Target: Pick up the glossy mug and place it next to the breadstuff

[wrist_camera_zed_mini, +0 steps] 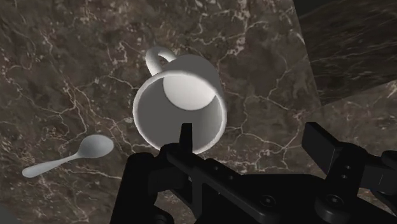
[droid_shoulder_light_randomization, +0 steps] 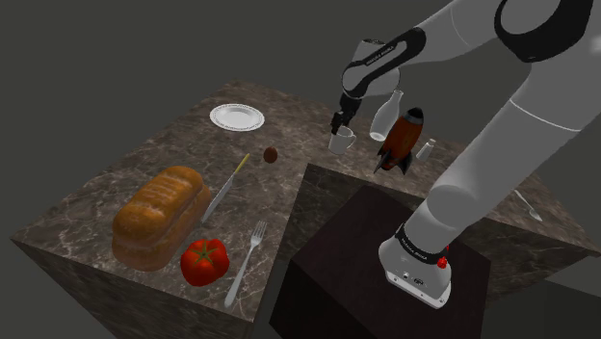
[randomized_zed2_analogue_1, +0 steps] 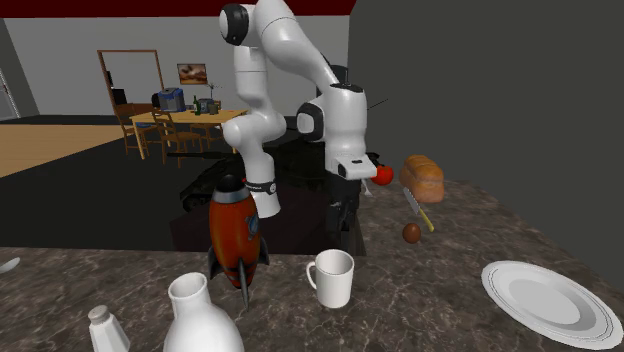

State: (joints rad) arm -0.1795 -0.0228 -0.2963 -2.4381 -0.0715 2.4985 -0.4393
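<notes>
A white mug (droid_shoulder_light_randomization: 341,142) stands upright on the dark marbled counter (droid_shoulder_light_randomization: 125,173), near the white bottle and the rocket. My black gripper (droid_shoulder_light_randomization: 338,124) hangs open right above it. In the wrist view the mug (wrist_camera_zed_mini: 181,108) shows its open mouth and its handle, which points away from the hand. One finger (wrist_camera_zed_mini: 186,137) overlaps the rim and the other (wrist_camera_zed_mini: 321,143) stands well off to the side, so the gripper (wrist_camera_zed_mini: 253,141) holds nothing. The brown bread loaf (droid_shoulder_light_randomization: 159,214) lies far off toward the shoulder view's lower left; in the second exterior view the mug (randomized_zed2_analogue_1: 333,277) is near and the loaf (randomized_zed2_analogue_1: 423,178) farther back.
Close to the mug stand a white bottle (droid_shoulder_light_randomization: 387,116), a red rocket (droid_shoulder_light_randomization: 400,140) and a small shaker (droid_shoulder_light_randomization: 425,149). A plate (droid_shoulder_light_randomization: 237,117), a small brown lump (droid_shoulder_light_randomization: 271,154), a knife (droid_shoulder_light_randomization: 226,188), a tomato (droid_shoulder_light_randomization: 204,260) and a fork (droid_shoulder_light_randomization: 246,262) lie around the loaf. A spoon (wrist_camera_zed_mini: 70,158) rests beside the mug.
</notes>
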